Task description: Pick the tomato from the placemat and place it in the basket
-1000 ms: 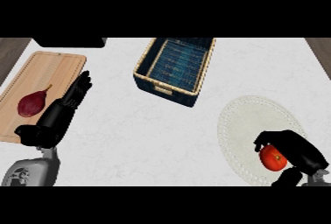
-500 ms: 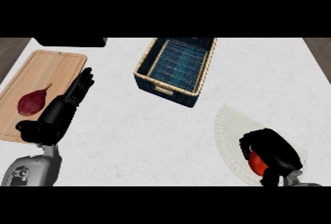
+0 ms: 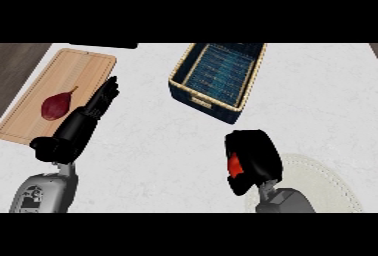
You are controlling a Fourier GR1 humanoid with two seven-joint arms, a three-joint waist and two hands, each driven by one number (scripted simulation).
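The right hand curls round the tomato, seemingly above the tabletop at the placemat's left edge, though its height is hard to judge; the basket sits beyond it; the left hand lies straight-fingered beside a cutting board bearing a dark red vegetable.

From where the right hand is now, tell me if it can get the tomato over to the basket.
Probably yes. The right hand is curled round the tomato off the placemat, and only bare counter lies between it and the basket, whose top is open. The left hand rests well aside by the cutting board.
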